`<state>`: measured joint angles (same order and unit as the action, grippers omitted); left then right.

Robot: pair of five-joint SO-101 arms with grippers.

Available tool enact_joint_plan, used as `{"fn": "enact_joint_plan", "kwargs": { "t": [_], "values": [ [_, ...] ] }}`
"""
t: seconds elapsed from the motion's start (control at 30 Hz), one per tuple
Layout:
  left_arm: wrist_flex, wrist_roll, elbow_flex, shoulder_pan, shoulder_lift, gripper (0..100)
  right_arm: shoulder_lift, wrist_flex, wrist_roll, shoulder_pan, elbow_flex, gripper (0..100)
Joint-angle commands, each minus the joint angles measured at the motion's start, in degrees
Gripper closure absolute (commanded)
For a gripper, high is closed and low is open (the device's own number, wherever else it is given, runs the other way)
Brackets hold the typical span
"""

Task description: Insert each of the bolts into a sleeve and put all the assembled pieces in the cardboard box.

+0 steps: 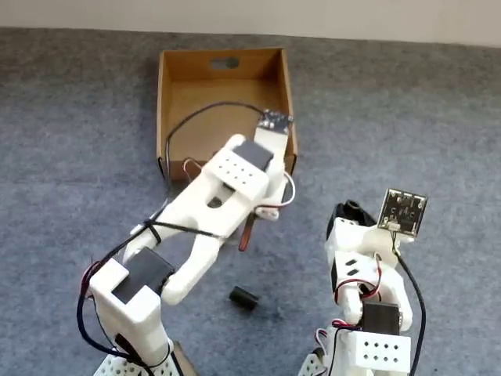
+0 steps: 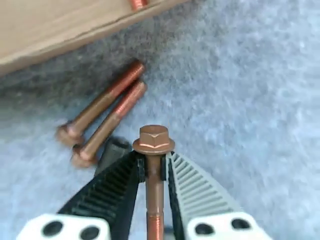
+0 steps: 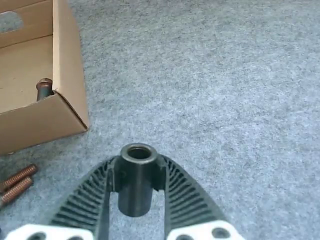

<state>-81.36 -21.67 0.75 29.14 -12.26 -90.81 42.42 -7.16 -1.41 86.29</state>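
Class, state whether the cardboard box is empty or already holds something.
Not empty: the right wrist view shows a bolt inside the cardboard box, by its corner.

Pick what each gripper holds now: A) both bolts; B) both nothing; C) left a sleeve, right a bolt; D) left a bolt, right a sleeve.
D: the left gripper clamps a bolt just under its head, and the right gripper grips a sleeve.

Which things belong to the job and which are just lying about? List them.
Job: held bolt, two loose bolts, held sleeve, two spare sleeves, cardboard box, bolt inside it.
Lying about: grey carpet, arm cables.
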Motion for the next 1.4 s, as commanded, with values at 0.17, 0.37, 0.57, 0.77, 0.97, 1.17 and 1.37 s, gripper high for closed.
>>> {"fn": "enact_joint_plan", "kwargs": {
  "t": [0.17, 0.37, 0.57, 0.77, 0.97, 1.17, 1.37],
  "values": [
    [-14.2, 2.5, 10.8, -11.7, 0.9, 99, -0.7, 0.1, -0.4, -0.3, -0.4, 99.2],
    [-16.4, 9.6, 2.8, -15.5, 10.0, 99, -0.7, 0.1, -0.4, -0.3, -0.4, 99.2],
    [-1.8, 12.7, -21.0, -21.1, 20.1, 99, -0.7, 0.1, -0.4, -0.3, -0.4, 99.2],
    [20.0, 17.7, -38.1, -26.9, 21.7, 99, -0.7, 0.1, -0.4, -0.2, -0.4, 99.2],
    [19.6, 17.9, -38.4, -27.5, 19.1, 99, -0.7, 0.1, -0.4, -0.2, -0.4, 99.2],
    [9.2, 17.7, -27.6, -27.6, 5.1, 94, -0.7, 0.1, -0.4, 1.0, -0.4, 99.2],
    [0.3, 17.6, -14.9, -27.7, -8.1, 87, -0.7, 0.1, -0.3, 1.0, -0.4, 99.2]
  ]
}}
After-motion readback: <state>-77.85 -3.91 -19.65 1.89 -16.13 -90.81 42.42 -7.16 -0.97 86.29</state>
